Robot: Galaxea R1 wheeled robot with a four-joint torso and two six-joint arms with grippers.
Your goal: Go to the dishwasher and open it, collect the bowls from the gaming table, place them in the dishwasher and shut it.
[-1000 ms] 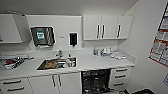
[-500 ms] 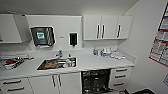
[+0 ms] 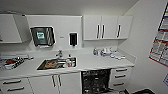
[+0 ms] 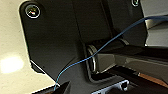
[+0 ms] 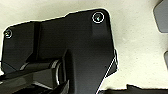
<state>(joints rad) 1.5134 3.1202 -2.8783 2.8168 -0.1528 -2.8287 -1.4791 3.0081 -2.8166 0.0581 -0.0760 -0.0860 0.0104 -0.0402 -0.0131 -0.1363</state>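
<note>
The dishwasher [image 3: 96, 81] stands open under the white counter [image 3: 100, 63], right of the sink. Its dark cavity and wire racks face me in the head view. Its lowered door runs out past the picture's lower edge. The gaming table and the bowls are out of view. Both wrist views look along the robot's own dark plate over a pale floor, and I cannot make out fingers there.
A steel sink [image 3: 57, 63] holds some dishes. A dish rack [image 3: 11, 62] sits at the counter's left, bottles and cups [image 3: 106, 52] at the back right. White drawers [image 3: 121, 77] stand right of the dishwasher, white cupboard doors left of it. The right wall carries a poster [image 3: 160, 47]. A dark object [image 3: 147, 91] lies low right.
</note>
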